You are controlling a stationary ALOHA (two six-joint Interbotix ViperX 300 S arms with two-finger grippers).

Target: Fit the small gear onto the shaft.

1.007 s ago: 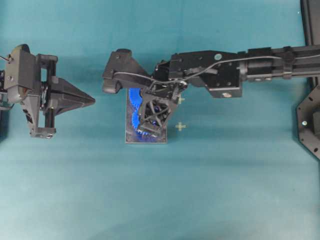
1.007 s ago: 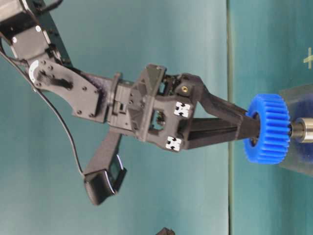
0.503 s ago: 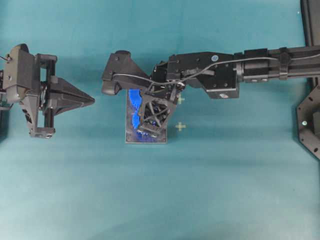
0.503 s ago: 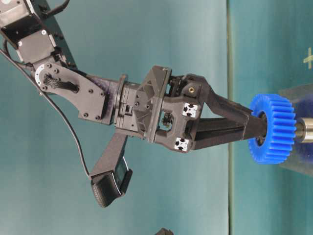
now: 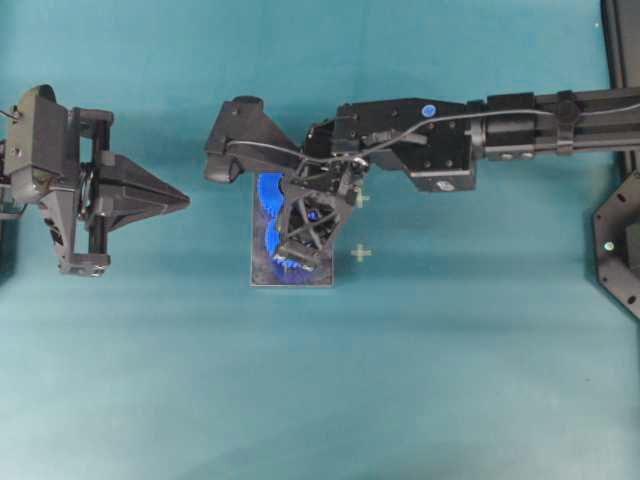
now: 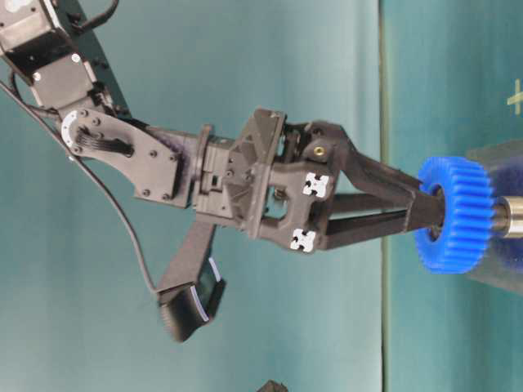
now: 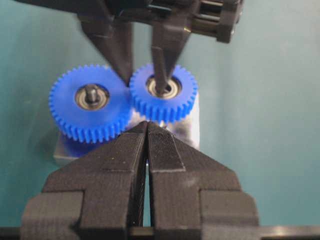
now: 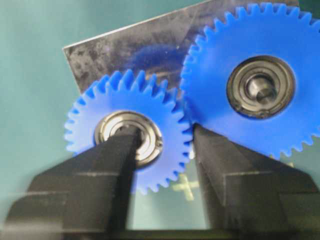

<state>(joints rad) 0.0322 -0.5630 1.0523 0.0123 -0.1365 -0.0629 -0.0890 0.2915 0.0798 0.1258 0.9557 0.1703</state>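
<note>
Your small gear (image 8: 127, 132) lies flat over the grey plate (image 8: 130, 47), faces level with the desk and its bore axis straight up, at right angles to the plate. It sits at the plate's end nearer the right arm's fingers, teeth meshing with the larger gear (image 8: 255, 85) beside it. From table level, the small gear (image 6: 454, 214) is threaded on the shaft (image 6: 508, 217), with bare silvery pin showing between the gear and the plate, so it stands clear of the plate.

Your right gripper (image 8: 160, 165) reaches in from the desk's right edge in the overhead view, forearm roughly level and the wrist bent steeply down over the plate. The jaws are parted: one finger (image 8: 117, 150) has its tip on the gear's metal-ringed hub, the other (image 8: 210, 150) is at the toothed rim where the two gears meet. You are not pinching the gear.

Your left gripper (image 5: 180, 202) hangs near the desk's left edge, well apart from the plate, pointing toward it. Its fingers (image 7: 125, 150) are pressed together on nothing.
</note>
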